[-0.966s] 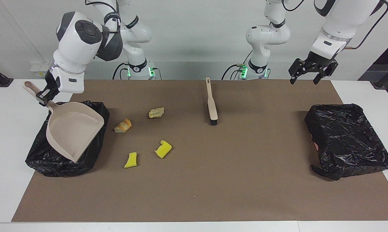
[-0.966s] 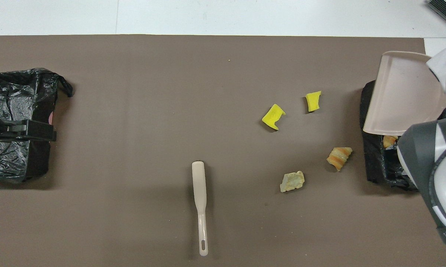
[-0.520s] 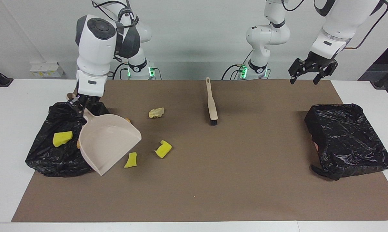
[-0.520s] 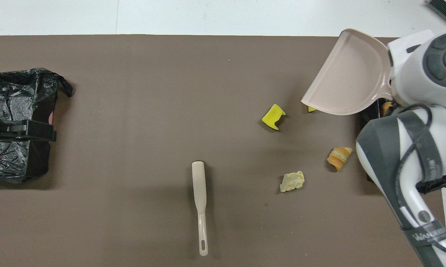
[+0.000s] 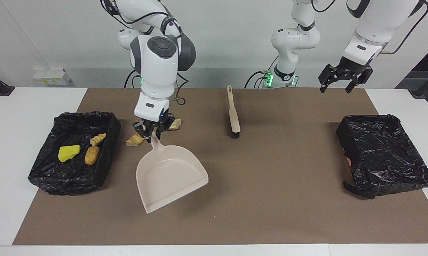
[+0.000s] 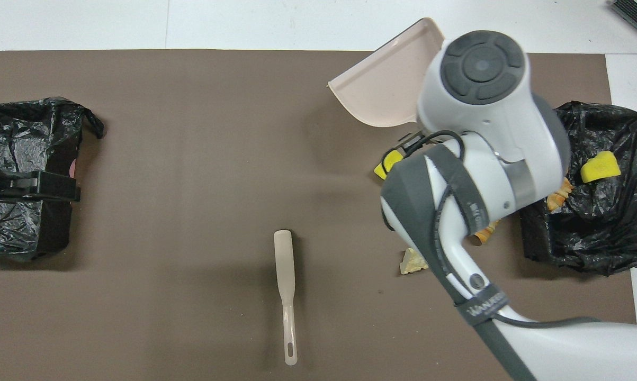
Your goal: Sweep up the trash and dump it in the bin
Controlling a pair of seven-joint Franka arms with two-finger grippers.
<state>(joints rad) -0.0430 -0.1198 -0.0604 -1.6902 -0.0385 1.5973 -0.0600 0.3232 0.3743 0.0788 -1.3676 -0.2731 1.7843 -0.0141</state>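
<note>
While I hold the dustpan (image 5: 171, 177) by its handle in the right gripper (image 5: 152, 132), jaws pinched on the handle, the pan hangs tilted over the brown mat (image 5: 270, 199), mouth pointing away from the robots. I take the dustpan as landmark. Beside it, at the right arm's end of the table, sits a bin lined with a black bag (image 5: 43, 177); in that bin lie three pieces of trash: a yellow sponge bit (image 5: 68, 153) and two tan bread-like chunks (image 5: 91, 155) (image 5: 98, 139). On the mat near the pan's handle I see an orange-striped chunk (image 5: 135, 140), and a pale chunk (image 5: 175, 123) lies nearer to the robots than the pan. In the overhead view a yellow scrap (image 6: 384, 165) shows partly under the arm, near the pan. The brush (image 5: 233, 113) lies flat, toward the left arm's end from the pan. A second bag-lined bin (image 5: 384, 153) stands well apart at that end. The left gripper (image 5: 343, 80) waits in the air near that bin, jaws spread and holding nothing.
</note>
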